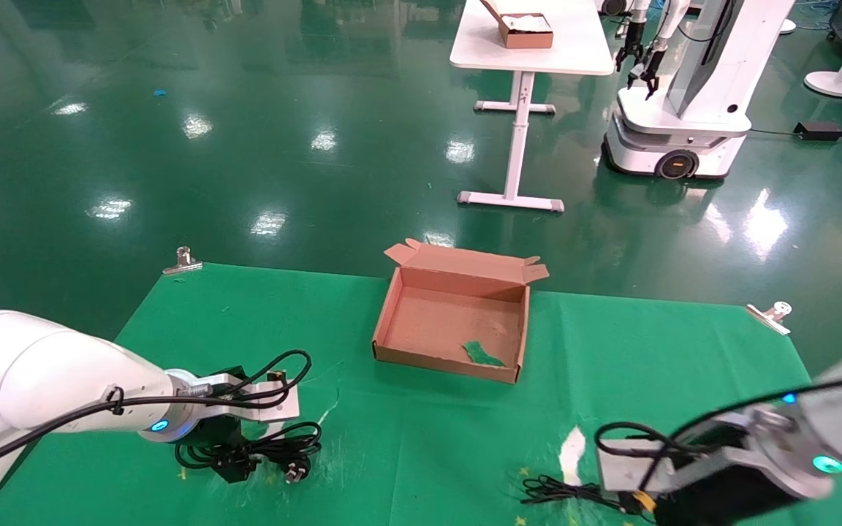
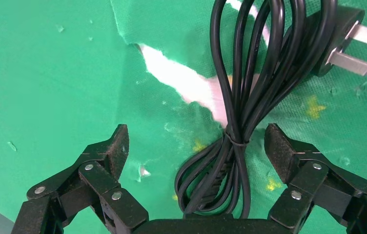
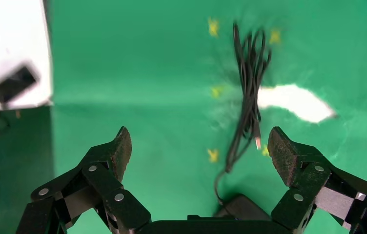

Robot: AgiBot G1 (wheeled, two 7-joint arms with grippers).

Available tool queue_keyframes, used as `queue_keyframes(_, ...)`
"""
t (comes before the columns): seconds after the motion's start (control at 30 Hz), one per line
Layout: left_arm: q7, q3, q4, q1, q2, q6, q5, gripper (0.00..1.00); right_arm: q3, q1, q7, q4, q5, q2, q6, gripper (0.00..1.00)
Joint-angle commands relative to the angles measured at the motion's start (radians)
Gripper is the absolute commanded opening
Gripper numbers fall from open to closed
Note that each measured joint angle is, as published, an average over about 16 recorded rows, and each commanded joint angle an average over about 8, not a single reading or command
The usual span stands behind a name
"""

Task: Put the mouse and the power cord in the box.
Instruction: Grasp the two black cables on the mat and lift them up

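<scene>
Power cord (image 1: 275, 453): looped black bundle with pronged plug, lying on the green tabletop (image 1: 421, 438) at about 8 o'clock from the box.
Left gripper (image 2: 196, 146): low over the power cord, fingers (image 2: 115, 146) spread wide on either side of the tied bundle, not touching it.
Box (image 1: 392, 321): open brown cardboard, lid back, at tabletop centre toward 12 o'clock; a green scrap lies inside.
Mouse (image 3: 242, 207): black body just under the right gripper; its thin bundled wire (image 1: 560, 491) lies on the tabletop at about 5 o'clock from the box.
Right gripper (image 3: 198, 146): above the mouse, fingers spread apart, holding nothing.
</scene>
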Motion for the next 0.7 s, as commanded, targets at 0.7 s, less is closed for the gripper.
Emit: queue_keyframes(0.7, 0.001, 0.0, 0.002, -0.001, 0.001, -0.001, 0.0, 1.0, -0.102, 0.152, -0.355, -0.774, -0.152, -0.405, 0.27, 1.0)
